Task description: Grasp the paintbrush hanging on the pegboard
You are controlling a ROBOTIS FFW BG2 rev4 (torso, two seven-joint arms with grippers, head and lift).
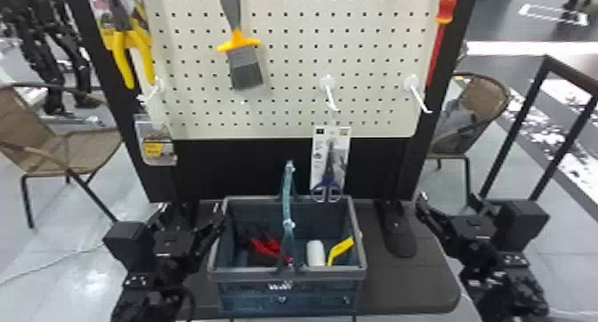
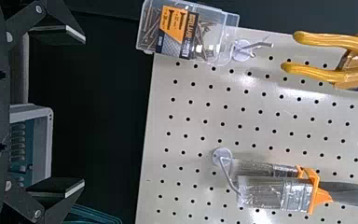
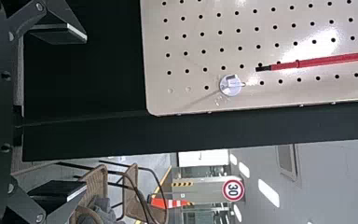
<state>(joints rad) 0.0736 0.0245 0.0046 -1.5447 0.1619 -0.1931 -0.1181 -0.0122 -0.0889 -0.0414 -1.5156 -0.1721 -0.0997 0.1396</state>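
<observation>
Arms point(image 1: 147, 250) point(image 1: 485, 241) flank basket point(image 1: 284, 274) below paintbrush point(image 1: 242, 58), jaws open.

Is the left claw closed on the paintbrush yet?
No, the left claw is open with nothing between its fingers, and the paintbrush hangs untouched on the pegboard.

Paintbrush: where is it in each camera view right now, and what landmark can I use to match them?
Head view: the paintbrush hangs upper middle on the pegboard, right of the yellow pliers.
Left wrist view: the paintbrush lies sideways on the pegboard, beside a white hook.
Right wrist view: looks instead at the pegboard corner by the red screwdriver.
Shared landmark: the pegboard.
</observation>
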